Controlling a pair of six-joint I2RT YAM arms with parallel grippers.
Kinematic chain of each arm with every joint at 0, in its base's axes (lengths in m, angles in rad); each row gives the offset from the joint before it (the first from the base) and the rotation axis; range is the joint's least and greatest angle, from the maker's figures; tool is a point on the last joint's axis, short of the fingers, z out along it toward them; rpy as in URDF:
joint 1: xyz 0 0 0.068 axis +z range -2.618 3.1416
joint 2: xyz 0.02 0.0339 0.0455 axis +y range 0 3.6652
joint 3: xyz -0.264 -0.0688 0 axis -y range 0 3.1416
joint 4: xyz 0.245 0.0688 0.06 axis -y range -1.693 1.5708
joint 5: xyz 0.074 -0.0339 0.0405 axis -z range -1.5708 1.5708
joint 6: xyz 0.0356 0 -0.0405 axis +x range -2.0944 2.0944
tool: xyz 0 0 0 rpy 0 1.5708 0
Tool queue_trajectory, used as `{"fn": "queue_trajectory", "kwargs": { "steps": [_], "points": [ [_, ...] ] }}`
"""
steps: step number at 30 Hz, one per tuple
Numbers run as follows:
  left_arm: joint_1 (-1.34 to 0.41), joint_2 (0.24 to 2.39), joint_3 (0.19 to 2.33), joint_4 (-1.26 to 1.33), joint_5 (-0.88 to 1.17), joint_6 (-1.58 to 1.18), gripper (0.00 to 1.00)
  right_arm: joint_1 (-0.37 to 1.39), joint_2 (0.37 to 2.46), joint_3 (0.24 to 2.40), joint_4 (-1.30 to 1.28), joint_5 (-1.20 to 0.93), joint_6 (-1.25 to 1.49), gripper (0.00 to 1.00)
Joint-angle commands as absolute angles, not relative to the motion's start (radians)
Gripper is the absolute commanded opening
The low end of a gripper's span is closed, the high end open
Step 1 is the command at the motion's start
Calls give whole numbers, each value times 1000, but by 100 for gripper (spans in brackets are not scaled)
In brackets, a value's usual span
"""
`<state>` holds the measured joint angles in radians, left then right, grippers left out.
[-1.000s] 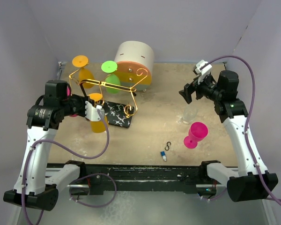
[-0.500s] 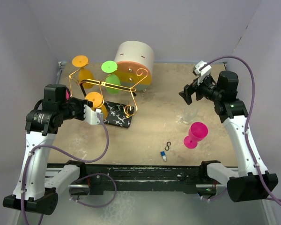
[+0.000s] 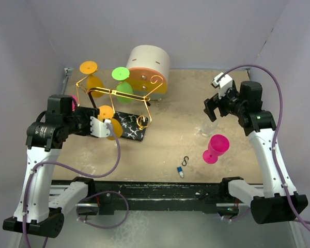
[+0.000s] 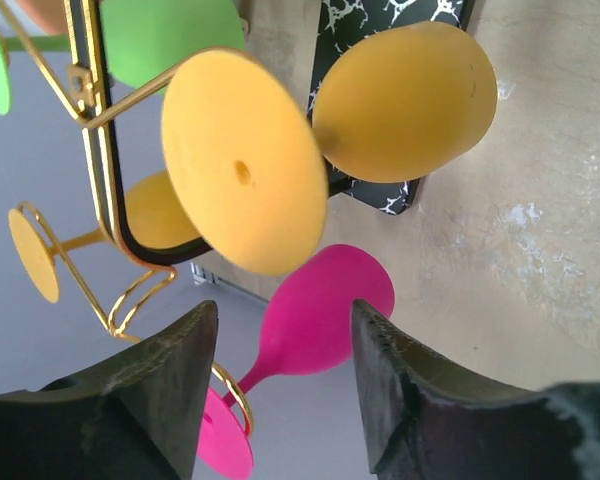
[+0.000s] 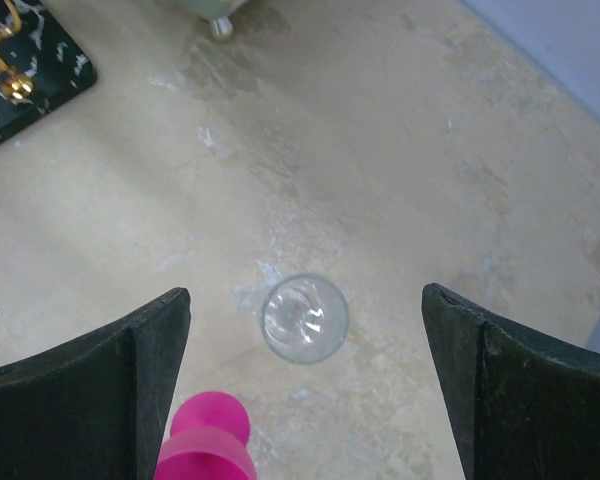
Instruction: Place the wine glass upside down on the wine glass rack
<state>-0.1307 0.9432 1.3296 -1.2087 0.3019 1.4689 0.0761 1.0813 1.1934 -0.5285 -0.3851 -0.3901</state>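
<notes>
The wine glass rack, gold wire (image 3: 113, 95) on a black marbled base (image 3: 129, 129), stands at the back left. An orange glass (image 3: 108, 119) hangs upside down from its near arm, and its foot (image 4: 242, 175) and bowl (image 4: 405, 100) fill the left wrist view. A second orange glass (image 3: 90, 72), a green one (image 3: 121, 80) and a pink one (image 4: 320, 310) also hang there. My left gripper (image 3: 101, 126) (image 4: 285, 320) is open and empty just beside the near orange glass. My right gripper (image 3: 212, 106) (image 5: 305, 295) is open above an upright clear glass (image 3: 208, 125) (image 5: 305, 318).
A pink glass (image 3: 215, 148) (image 5: 205, 450) stands on the table near the clear one. A round cream drawer box (image 3: 149, 67) stands behind the rack. A small S-hook (image 3: 185, 160) and a small blue-and-white piece (image 3: 180, 172) lie near the front edge.
My left gripper has let go of the orange glass, which now hangs on the rack, and has drawn back to the left. My right gripper has shifted slightly over the clear glass.
</notes>
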Motion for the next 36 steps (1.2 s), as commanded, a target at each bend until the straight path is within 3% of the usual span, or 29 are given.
{"fn": "queue_trajectory", "kwargs": {
  "steps": [1, 5, 14, 22, 36],
  "points": [
    [-129, 934, 1411, -1212, 296, 1328, 61, 71, 1058, 1277, -663, -287, -425, 100],
    [-128, 946, 1425, -1203, 286, 1241, 69, 71, 1065, 1304, -745, -258, -441, 100],
    [-126, 1007, 1542, -1086, 147, 874, 73, 72, 1089, 1307, -810, -176, -450, 97],
    [-126, 1031, 1619, -974, 74, 612, 95, 72, 1187, 1293, -769, -90, -400, 92],
    [-101, 1023, 1606, -870, 43, 459, 99, -19, 1451, 1334, -698, -205, -336, 75]
  ]
}}
